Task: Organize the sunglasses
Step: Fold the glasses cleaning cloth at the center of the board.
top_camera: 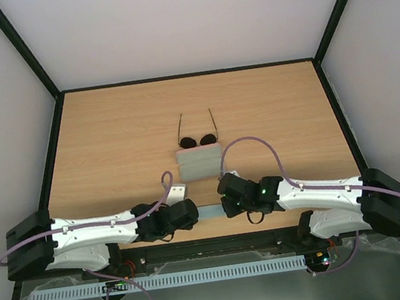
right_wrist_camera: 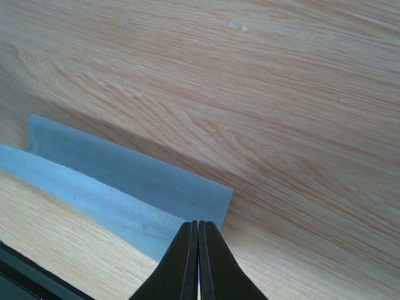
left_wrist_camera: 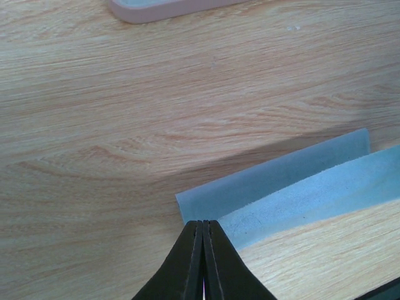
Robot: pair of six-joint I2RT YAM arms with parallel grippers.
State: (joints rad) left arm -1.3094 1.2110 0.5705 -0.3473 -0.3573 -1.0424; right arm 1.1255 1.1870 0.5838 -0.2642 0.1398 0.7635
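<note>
Gripper state, top view: left gripper (top_camera: 192,212) and right gripper (top_camera: 225,203) are fully closed and pinching the cloth (top_camera: 210,212). The sunglasses (top_camera: 197,137) lie just beyond the case (top_camera: 200,162) (temples unfolded).

Left wrist view: the left gripper (left_wrist_camera: 203,225) holds the cloth (left_wrist_camera: 287,187); advancing may drag it.

Right wrist view: likewise. A closed gripper would likely shove the thin frame across the surface (right_wrist_camera: 281,94).

Light wood-grain table (top_camera: 108,133) sat within a black border (top_camera: 47,168), enclosed by plain pale walls (top_camera: 181,18) at back and both sides, evenly lit, with a white slotted rail (top_camera: 166,280) along the near edge.
</note>
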